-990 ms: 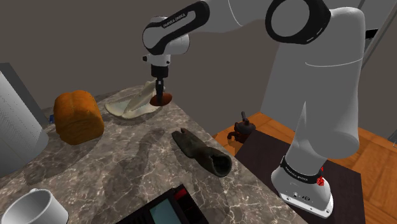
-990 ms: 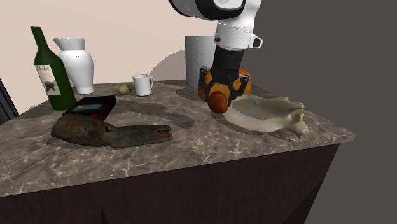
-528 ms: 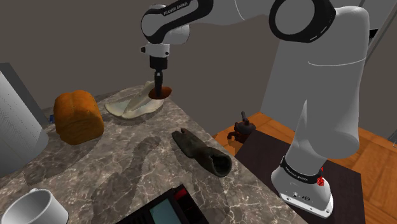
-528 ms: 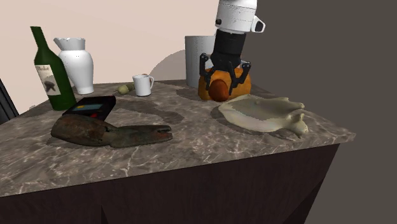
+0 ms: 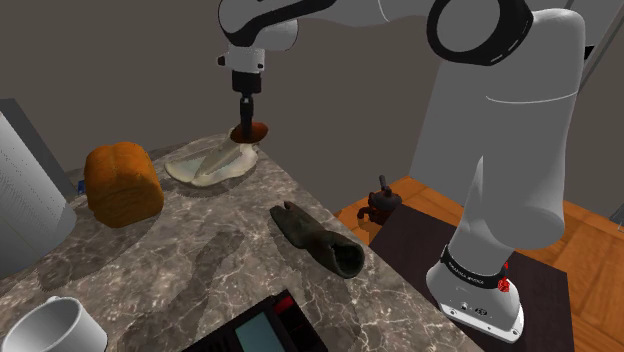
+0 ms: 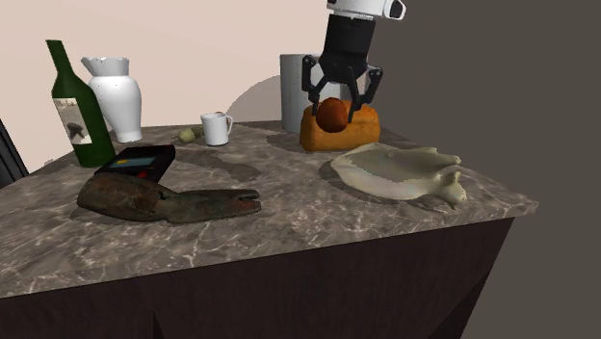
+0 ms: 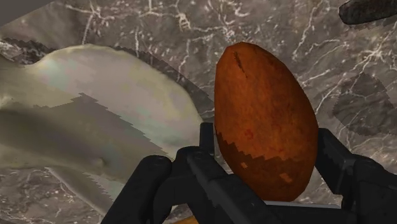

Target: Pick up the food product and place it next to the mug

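Vs 1 s back, the gripper (image 6: 339, 104) is higher: from just over the pale shell-shaped dish (image 6: 400, 171) it is now well above it, w/ the food product (image 6: 333, 114), a reddish-brown egg-shaped item, lifted clear of the marble counter (image 6: 289, 241). Jaws are closed on that item, one each side. This is clearest in the wrist view, where the black fingers (image 7: 156, 188) clasp it w/ dish & counter below. So the pick-up looks done. What's left, as I judge it, is the carry to the mug (image 6: 218, 127) and the set-down beside it. The mug is well apart from the gripper, toward the second exterior view's left, near a white vase (image 6: 116, 94) & a green bottle (image 6: 77, 106). That view gives the whole route: a long dark brown obj (image 6: 164, 202) & a black flat box (image 6: 143, 162) lie low on the counter nearer its front edge, so a carry at this height should prob clear them. The shoulder view sorts out depth: the orange-brown loaf (image 5: 122, 183) stands beside the dish, not under the gripper, though in the second exterior view the food overlaps it.
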{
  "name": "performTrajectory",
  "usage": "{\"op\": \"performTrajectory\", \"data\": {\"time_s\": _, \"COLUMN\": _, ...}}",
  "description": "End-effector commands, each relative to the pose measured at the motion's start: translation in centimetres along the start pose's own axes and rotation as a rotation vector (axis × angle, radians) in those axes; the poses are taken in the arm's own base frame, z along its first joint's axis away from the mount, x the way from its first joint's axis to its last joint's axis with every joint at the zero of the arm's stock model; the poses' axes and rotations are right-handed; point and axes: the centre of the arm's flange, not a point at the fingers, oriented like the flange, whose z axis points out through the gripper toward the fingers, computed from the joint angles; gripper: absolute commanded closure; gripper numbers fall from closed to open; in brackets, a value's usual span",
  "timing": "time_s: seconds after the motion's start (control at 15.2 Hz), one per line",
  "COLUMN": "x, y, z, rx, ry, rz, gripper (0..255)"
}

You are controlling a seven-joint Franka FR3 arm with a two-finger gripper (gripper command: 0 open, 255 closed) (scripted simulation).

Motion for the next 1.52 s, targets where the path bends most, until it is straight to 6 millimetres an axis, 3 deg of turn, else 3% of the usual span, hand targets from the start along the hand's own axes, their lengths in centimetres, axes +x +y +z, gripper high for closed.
{"op": "performTrajectory", "data": {"time_s": 0.0, "x": 0.0, "y": -0.1, "z": -1.0, "rx": 0.000, "ry": 0.000, "rz": 0.000, "gripper": 255}}
{"op": "performTrajectory", "data": {"time_s": 0.13, "x": 0.1, "y": -0.3, "z": -1.9, "rx": 0.000, "ry": 0.000, "rz": 0.000, "gripper": 255}}
{"op": "performTrajectory", "data": {"time_s": 1.45, "x": 15.1, "y": -21.4, "z": 3.5, "rx": 0.000, "ry": 0.000, "rz": 0.000, "gripper": 255}}
